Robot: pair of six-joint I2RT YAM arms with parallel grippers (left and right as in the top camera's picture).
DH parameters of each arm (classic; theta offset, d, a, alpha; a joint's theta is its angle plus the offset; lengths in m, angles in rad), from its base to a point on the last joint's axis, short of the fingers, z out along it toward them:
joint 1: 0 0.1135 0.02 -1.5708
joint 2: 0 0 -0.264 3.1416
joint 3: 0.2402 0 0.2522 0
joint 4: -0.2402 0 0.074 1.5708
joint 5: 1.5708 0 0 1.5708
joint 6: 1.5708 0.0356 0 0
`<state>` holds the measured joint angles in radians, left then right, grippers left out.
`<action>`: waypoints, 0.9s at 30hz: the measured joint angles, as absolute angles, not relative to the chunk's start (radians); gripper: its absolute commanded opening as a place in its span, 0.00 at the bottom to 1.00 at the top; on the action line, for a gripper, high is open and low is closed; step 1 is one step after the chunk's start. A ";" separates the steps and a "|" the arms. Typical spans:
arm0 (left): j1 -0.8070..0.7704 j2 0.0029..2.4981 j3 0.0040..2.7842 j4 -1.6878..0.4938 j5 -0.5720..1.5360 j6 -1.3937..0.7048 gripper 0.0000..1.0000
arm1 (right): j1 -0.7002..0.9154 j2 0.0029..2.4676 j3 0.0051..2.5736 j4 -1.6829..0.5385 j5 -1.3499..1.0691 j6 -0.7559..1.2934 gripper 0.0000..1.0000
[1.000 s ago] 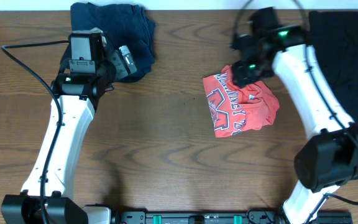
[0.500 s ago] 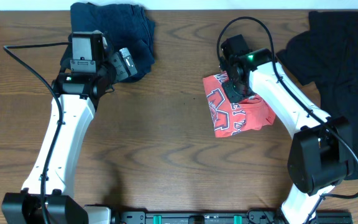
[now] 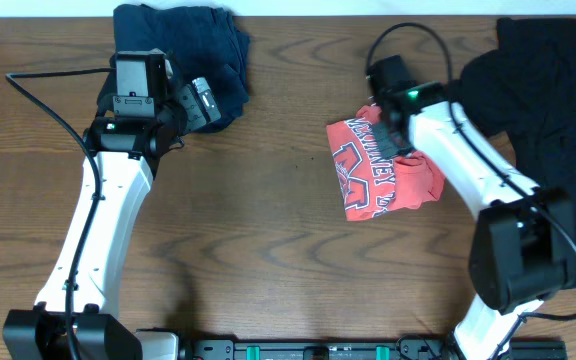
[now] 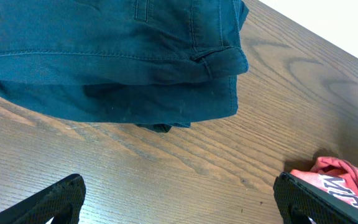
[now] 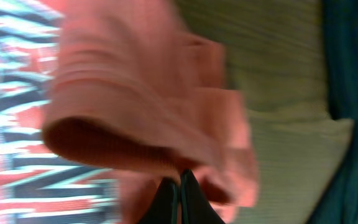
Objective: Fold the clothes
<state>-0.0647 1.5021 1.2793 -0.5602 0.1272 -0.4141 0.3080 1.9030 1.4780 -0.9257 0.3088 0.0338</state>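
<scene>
While the coral-red T-shirt (image 3: 383, 180) lies bunched right of the table's (image 3: 268, 230) middle, your right gripper (image 5: 179, 190) pinches a raised fold at its far edge, fingers pressed together. A fold seems under way; next, carry that edge across and lay it flat. Your left gripper (image 4: 185, 200) hangs wide and empty beside the navy garment (image 4: 117, 56); the black garment (image 3: 553, 90) crowds your right arm.

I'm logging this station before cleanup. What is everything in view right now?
coral-red T-shirt: one, red with block lettering, table centre-right, bunched
navy-blue garment: one folded pile, dark blue, far left
black garment: one, black, far right corner, lying loose
table: one, brown wood
left claw: one, black, open, near the navy-blue garment
right claw: one, black, shut on the coral-red T-shirt's edge
</scene>
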 measured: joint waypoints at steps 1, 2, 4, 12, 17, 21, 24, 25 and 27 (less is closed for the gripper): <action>-0.065 1.502 1.279 -0.561 0.127 -0.414 0.98 | 0.290 1.898 1.478 -0.926 0.310 0.034 0.01; -0.064 1.502 1.279 -0.560 0.127 -0.414 0.98 | 0.264 1.892 1.478 -0.925 0.305 0.033 0.02; -0.065 1.502 1.279 -0.560 0.127 -0.414 0.98 | 0.206 1.885 1.478 -0.922 0.274 0.028 0.07; -0.064 1.502 1.279 -0.560 0.127 -0.414 0.98 | -0.009 1.885 1.478 -0.922 0.025 -0.066 0.72; -0.065 1.502 1.279 -0.561 0.127 -0.414 0.98 | -0.029 1.884 1.481 -0.954 -0.125 -0.104 0.70; -0.065 1.502 1.279 -0.561 0.127 -0.414 0.98 | -0.020 1.872 1.533 -1.019 -0.190 -0.122 0.67; -0.064 1.502 1.279 -0.560 0.127 -0.414 0.98 | -0.001 1.832 1.568 -1.066 -0.211 -0.128 0.65; -0.065 1.502 1.279 -0.561 0.127 -0.414 0.98 | 0.009 1.810 1.577 -1.089 -0.215 -0.128 0.63; -0.064 1.502 1.279 -0.560 0.127 -0.414 0.98 | 0.027 1.776 1.590 -1.138 -0.226 -0.129 0.60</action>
